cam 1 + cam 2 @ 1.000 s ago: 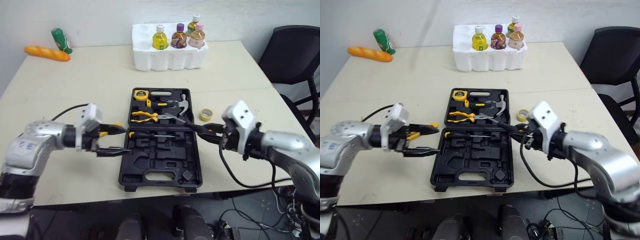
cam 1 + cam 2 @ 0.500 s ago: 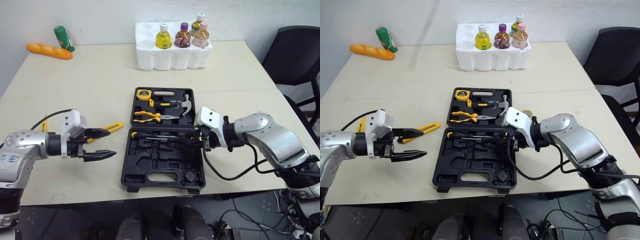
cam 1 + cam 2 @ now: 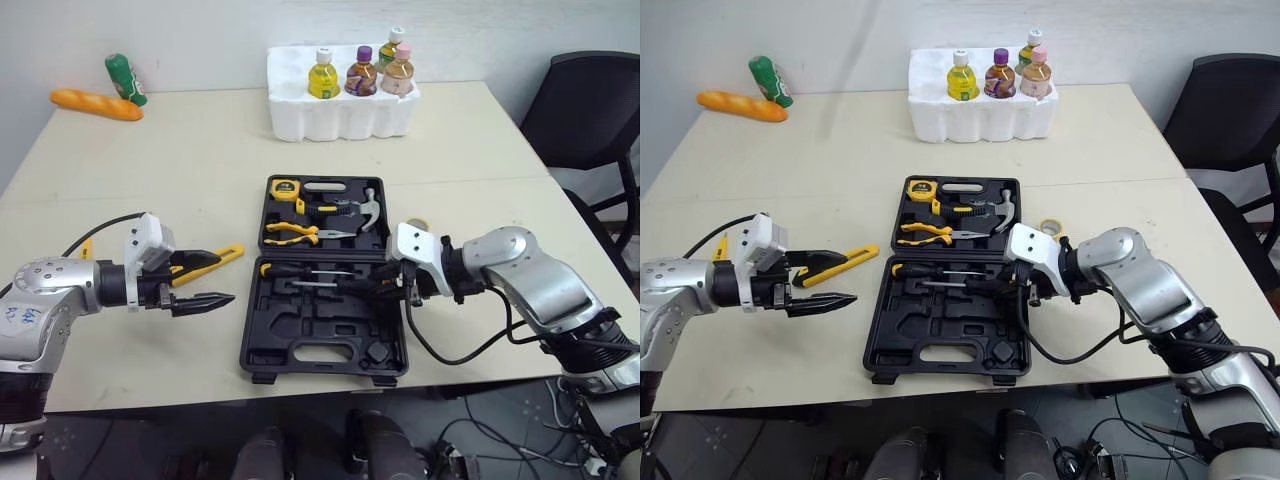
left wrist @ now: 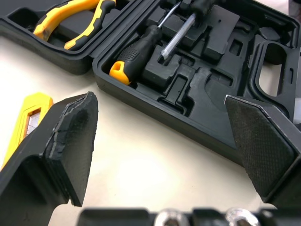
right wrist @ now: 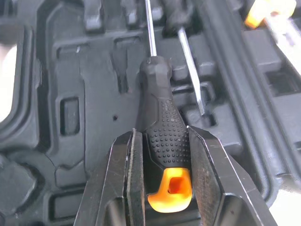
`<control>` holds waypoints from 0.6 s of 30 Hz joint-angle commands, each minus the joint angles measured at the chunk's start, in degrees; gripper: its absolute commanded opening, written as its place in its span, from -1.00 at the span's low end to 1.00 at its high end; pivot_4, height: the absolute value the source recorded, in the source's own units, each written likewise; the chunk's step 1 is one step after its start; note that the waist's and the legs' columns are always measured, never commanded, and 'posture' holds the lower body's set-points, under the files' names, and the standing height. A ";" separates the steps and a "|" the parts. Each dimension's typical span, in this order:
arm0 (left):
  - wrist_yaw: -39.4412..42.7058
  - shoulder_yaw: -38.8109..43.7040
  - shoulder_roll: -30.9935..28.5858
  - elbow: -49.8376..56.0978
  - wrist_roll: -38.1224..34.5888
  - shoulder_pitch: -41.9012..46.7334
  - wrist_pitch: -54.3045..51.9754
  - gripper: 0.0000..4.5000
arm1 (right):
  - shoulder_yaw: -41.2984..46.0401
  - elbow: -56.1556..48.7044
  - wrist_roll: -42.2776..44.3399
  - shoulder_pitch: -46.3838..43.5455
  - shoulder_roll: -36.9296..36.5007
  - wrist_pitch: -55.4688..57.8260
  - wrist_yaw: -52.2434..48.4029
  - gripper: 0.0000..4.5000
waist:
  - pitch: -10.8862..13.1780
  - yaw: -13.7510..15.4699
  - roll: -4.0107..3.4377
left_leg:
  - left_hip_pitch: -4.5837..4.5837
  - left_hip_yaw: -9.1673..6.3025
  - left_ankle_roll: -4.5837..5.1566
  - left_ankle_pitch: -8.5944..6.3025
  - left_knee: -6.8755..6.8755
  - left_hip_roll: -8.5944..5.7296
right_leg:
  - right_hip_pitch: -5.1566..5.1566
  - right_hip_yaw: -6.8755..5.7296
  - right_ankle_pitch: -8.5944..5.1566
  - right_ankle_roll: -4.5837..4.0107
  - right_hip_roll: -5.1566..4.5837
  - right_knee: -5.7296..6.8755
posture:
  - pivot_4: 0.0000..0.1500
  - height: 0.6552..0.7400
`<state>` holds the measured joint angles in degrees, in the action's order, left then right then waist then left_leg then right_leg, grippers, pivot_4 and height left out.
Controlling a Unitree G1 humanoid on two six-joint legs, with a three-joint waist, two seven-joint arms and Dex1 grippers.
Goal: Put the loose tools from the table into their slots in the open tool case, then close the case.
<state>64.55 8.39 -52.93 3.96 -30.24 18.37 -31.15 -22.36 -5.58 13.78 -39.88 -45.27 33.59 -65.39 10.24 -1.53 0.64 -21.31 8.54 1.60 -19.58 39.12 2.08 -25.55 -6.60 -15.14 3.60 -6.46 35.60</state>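
Observation:
The black tool case (image 3: 300,350) lies open in the middle of the table, with a tape measure, pliers (image 3: 290,232) and a hammer (image 3: 368,208) in its far half. One screwdriver (image 3: 300,270) rests in the near half. My right gripper (image 3: 378,284) is shut on a second black screwdriver (image 5: 157,94) with an orange butt, held low over the near half's slots. My left gripper (image 3: 222,278) is open left of the case, just above the table, beside a yellow utility knife (image 4: 30,117). Nothing is between its fingers (image 4: 70,136).
A yellow tape roll (image 3: 415,225) lies right of the case, partly behind my right arm. A foam tray (image 3: 340,115) of bottles stands at the back. A baguette (image 3: 97,105) and a green bottle (image 3: 123,80) lie far left. An office chair (image 3: 590,110) stands right of the table.
My right gripper has swung left from beside the case to over its near half, carrying the screwdriver. My left gripper has drawn back slightly to the left, still open.

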 commanded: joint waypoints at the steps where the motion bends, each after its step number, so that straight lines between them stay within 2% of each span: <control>1: 0.01 -0.41 0.27 0.48 0.63 2.01 0.84 1.00 | -0.70 1.35 -2.67 -0.70 0.38 -2.66 -1.49 -0.58 | 0.00 0.11 0.01 | 0.00 -0.02 0.00 0.00 0.00 0.00 | 0.00 -0.03 0.00 0.00 0.00 0.00 | 1.00 0.92; 7: -0.17 -0.76 1.02 0.21 1.19 3.21 0.68 1.00 | -0.14 2.82 -4.48 -2.47 3.01 -2.56 -1.63 -0.58 | 0.00 -0.18 0.01 | -0.01 0.00 -0.01 0.01 0.01 0.03 | 0.01 -0.02 0.00 0.00 0.03 0.16 | 1.00 0.92; 14: -0.23 -0.43 1.30 0.42 1.18 2.43 1.00 1.00 | 5.07 -2.16 1.62 -3.47 4.92 4.51 -2.18 0.96 | 0.00 -0.09 0.01 | -0.02 -0.01 -0.02 0.02 0.03 0.04 | 0.00 0.00 0.00 0.00 0.04 0.17 | 1.00 0.92; 18: -0.30 -0.74 1.55 0.77 1.17 2.16 0.98 1.00 | 8.10 -1.05 3.93 -1.62 9.43 2.02 0.12 0.98 | -0.01 -0.08 0.01 | -0.02 -0.03 -0.02 0.02 0.03 0.04 | 0.00 -0.02 0.00 0.00 0.04 0.17 | 1.00 0.92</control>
<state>64.34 6.72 -51.50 3.74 -28.99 20.61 -31.04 -16.19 -6.11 16.01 -41.97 -37.18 37.25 -66.26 10.23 -1.62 0.65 -21.32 8.52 1.58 -19.56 39.15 2.12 -25.55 -6.61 -15.13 3.60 -6.42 35.77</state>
